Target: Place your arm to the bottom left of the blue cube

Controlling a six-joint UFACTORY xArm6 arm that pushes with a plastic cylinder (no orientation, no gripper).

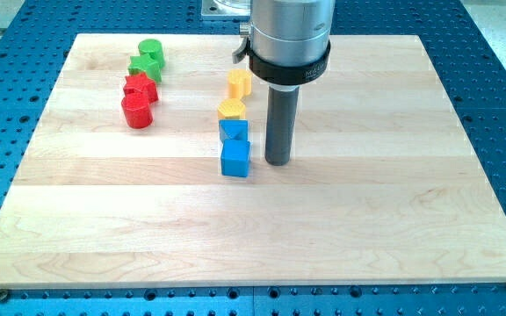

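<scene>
Camera view: my tip (277, 162) just right of blue cube (235, 159).

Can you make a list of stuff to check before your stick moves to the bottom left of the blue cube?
1. My tip shows: ok.
2. Blue cube found, at the view's centre: ok.
3. Tip already at the cube's bottom left: not ok, it stands to its right.
4. Tip apart from the cube: ok, a small gap shows.
5. Board bare at the cube's bottom left: ok.
6. Other blue block touching the cube: cannot tell.
</scene>
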